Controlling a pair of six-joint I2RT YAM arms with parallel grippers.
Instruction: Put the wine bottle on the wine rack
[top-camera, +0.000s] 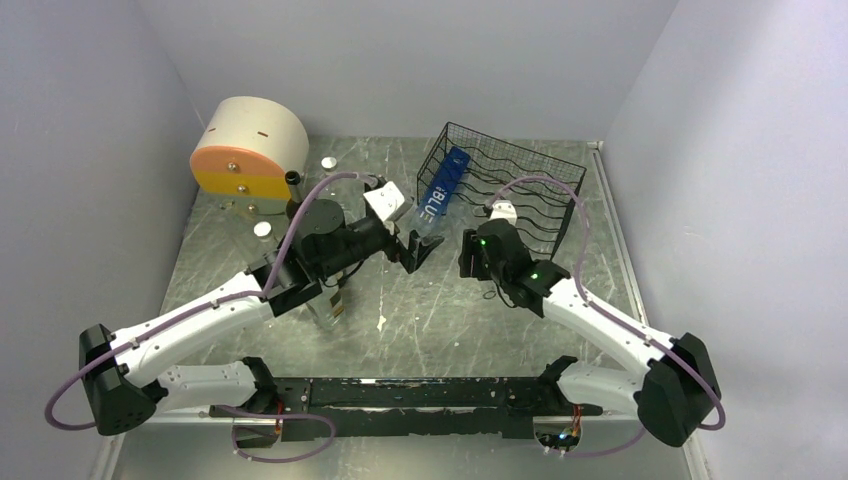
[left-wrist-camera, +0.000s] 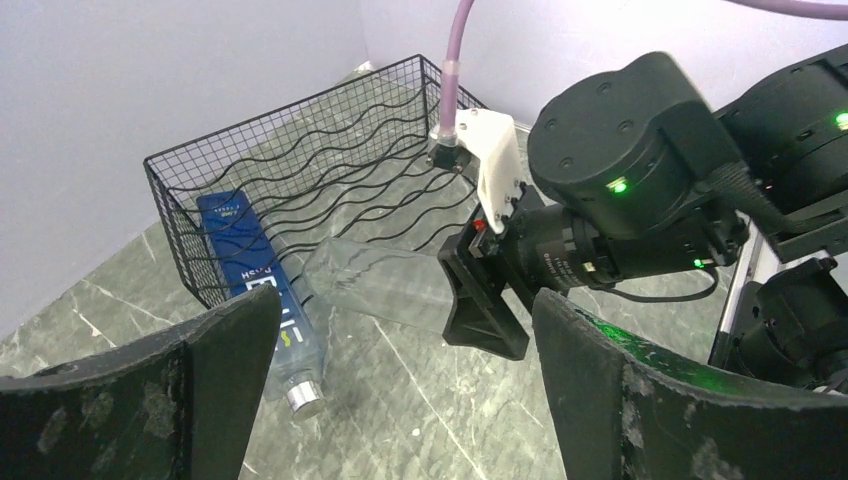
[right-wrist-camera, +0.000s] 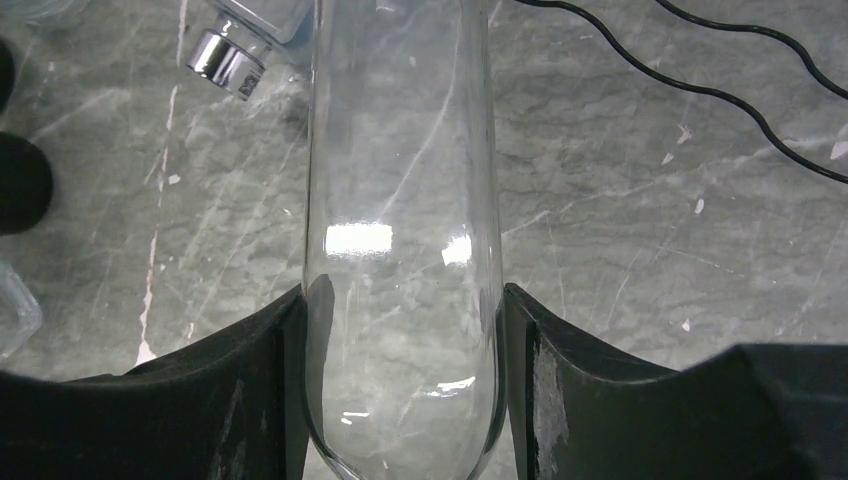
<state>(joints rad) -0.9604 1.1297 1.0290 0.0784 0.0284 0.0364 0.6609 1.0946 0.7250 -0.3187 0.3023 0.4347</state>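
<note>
two bottles by the rack, one placed, one not. left gripper (top-camera: 420, 250) hangs over the table (top-camera: 430, 320) with jaws spread wide, nothing between them, pointed toward the rack. blue bottle (left-wrist-camera: 245, 262) lies in the left end row of the wine rack (left-wrist-camera: 300, 115), close by the mesh side, its silver cap (right-wrist-camera: 225, 60) poking out past the front edge. that one looks done.

clear bottle (left-wrist-camera: 385, 285) lies on its side just outside the rack's open front, beside the blue bottle's neck, not in any row yet. can't tell if it rests on the table or is lifted a bit. right gripper (right-wrist-camera: 400, 300) is clamped near its shoulder, both fingers (right-wrist-camera: 250, 390) pressed against the glass.

judgement: about halfway for this bottle, since it is grasped and near the rack but not placed. left to do: carry it over the front wire, lay it in a free wavy row right of the blue one, let go, back away. those rows look free.
</note>
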